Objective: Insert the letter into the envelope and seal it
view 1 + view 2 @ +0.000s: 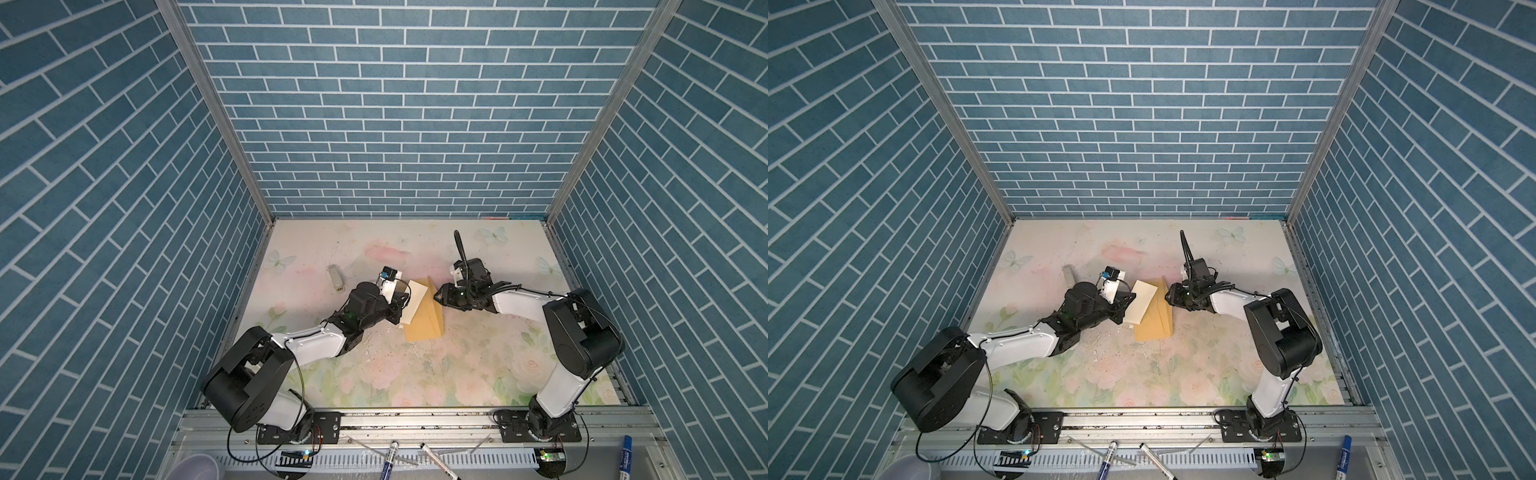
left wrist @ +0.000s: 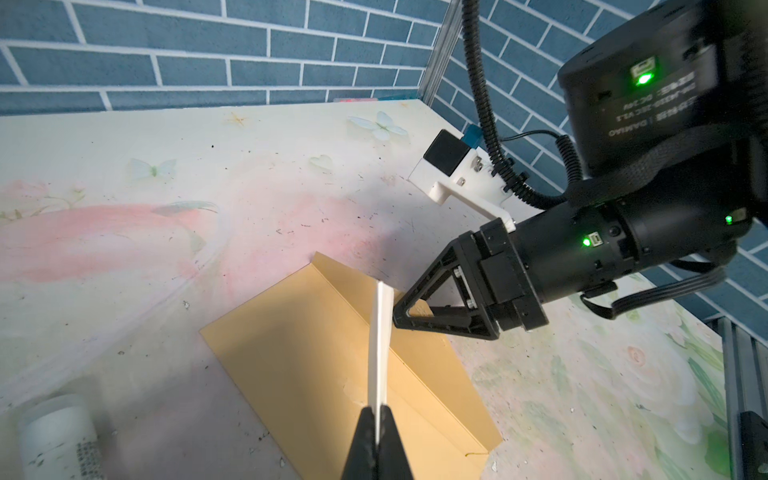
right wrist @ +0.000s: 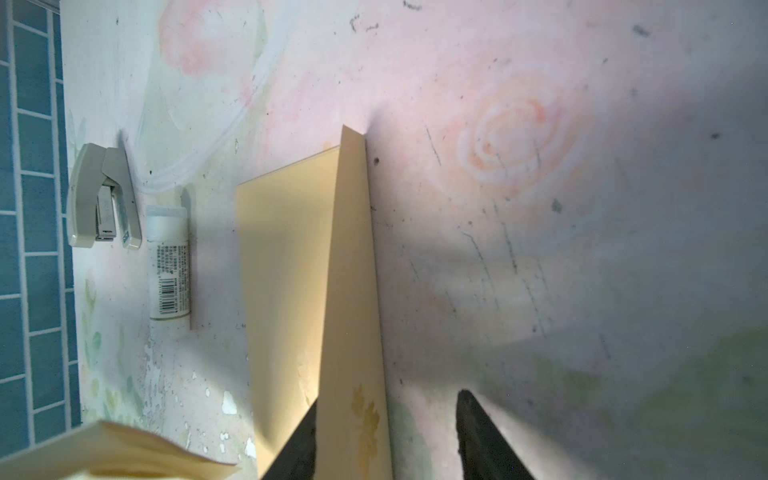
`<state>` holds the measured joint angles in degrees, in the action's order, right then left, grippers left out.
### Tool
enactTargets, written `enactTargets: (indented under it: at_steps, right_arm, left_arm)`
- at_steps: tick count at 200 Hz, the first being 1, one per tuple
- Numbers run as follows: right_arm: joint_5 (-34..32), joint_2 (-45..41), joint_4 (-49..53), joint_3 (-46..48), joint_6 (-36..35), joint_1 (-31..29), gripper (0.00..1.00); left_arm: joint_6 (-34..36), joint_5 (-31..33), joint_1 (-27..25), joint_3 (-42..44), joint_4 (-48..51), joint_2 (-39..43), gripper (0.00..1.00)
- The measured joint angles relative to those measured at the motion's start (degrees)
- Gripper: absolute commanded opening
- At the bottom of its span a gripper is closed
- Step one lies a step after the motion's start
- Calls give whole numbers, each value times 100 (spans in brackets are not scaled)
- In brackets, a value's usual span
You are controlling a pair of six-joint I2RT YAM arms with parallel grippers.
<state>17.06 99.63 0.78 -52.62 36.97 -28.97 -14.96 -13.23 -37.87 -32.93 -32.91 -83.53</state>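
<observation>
In a top view, centre: left hand clamped on the letter, which tilts over the envelope.
Left wrist, lower centre: sheet edge-on above the pocket. I should lower one corner first.
Right wrist, bottom centre: right hand has its fingers apart beside the raised flap, which must stand clear.

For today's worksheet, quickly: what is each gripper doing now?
Left gripper: closed on the letter.
Right gripper: open, envelope flap standing between its jaws.

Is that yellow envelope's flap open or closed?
Open: the mustard-yellow paper envelope lies flat while its pointed flap stands raised off the body, unsealed.
</observation>
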Motion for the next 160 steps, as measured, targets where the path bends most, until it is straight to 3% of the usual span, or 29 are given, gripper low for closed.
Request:
enactTargets:
  at_steps: [160]
  right_arm:
    - [-970,-116,1067,-481,-837,0,57]
  left_arm:
    - [66,315,-15,-188,267,-389,0]
